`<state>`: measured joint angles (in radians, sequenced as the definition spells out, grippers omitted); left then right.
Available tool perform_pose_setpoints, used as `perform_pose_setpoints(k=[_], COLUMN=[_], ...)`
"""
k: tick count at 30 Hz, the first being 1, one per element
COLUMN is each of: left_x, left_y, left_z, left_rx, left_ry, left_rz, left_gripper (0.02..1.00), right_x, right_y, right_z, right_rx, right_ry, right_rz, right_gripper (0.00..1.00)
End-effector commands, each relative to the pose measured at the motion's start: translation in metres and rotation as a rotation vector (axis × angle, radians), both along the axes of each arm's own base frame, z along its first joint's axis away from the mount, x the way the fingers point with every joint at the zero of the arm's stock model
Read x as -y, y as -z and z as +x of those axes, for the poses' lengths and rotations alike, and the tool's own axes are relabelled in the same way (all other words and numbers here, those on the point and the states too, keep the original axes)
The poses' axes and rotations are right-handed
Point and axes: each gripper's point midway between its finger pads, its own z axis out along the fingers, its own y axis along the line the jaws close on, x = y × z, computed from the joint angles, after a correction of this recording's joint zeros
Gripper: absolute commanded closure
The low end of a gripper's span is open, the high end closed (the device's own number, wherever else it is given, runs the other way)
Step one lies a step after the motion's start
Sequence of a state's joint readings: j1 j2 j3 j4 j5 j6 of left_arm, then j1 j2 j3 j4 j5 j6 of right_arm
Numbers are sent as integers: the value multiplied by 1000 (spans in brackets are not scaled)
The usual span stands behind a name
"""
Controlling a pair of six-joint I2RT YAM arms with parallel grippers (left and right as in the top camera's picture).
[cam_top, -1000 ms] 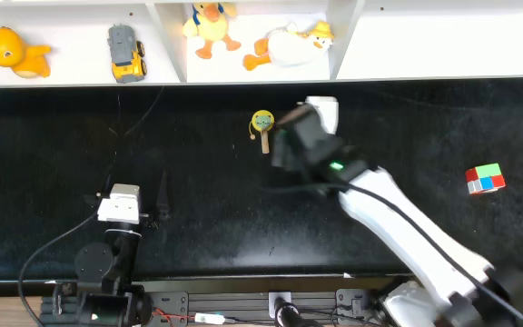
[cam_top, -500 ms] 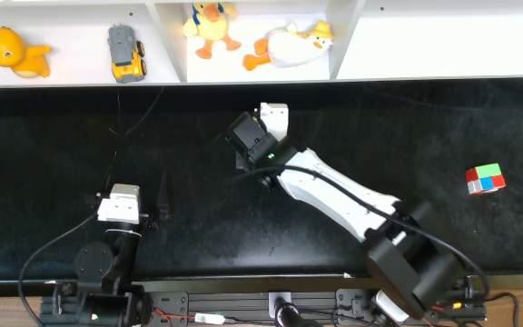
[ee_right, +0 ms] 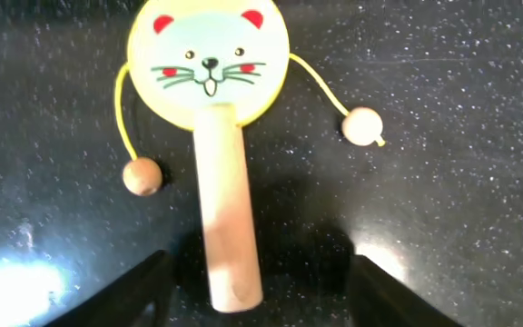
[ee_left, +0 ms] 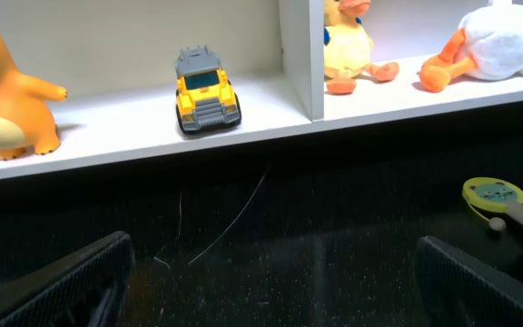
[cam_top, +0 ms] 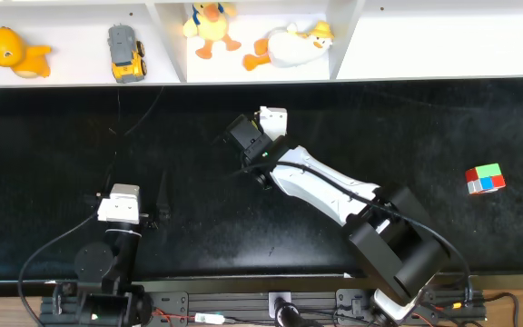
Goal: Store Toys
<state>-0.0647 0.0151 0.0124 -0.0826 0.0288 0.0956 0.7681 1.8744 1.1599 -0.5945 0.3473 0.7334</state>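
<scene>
the right gripper (ee_right: 260,292) is closing, fingers (ee_right: 125,302) spread either side of the handle of the rattle (ee_right: 218,173), which lies on the black table (ee_right: 443,182). the left gripper (ee_left: 275,295), spread wide, sits at its 8 o'clock.

Overhead over the table (cam_top: 62,136); left wrist low toward the shelf (ee_left: 116,118); right wrist close above the rattle (ee_right: 209,109).
</scene>
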Motion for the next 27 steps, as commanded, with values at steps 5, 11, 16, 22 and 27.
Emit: perform_pose_setpoints(k=[5, 11, 16, 22, 27], left_x=[-2, -2, -2, -2, -2], left_y=[0, 0, 0, 0, 0], left_z=[0, 0, 0, 0, 0], left_rx=[5, 5, 5, 5, 5], left_ry=[-11, -11, -11, -11, -11], left_rz=[-18, -18, -18, -18, -18], left_gripper=[20, 20, 20, 20, 20], right_x=[-10, -11, -10, -12, 5], right_y=[-5, -5, -5, -7, -30], right_z=[10, 11, 12, 6, -3], right_rx=[36, 38, 44, 22, 43], right_ry=[-2, -2, 0, -11, -4], right_rz=[18, 19, 13, 29, 14], right_gripper=[417, 590, 728, 901, 895])
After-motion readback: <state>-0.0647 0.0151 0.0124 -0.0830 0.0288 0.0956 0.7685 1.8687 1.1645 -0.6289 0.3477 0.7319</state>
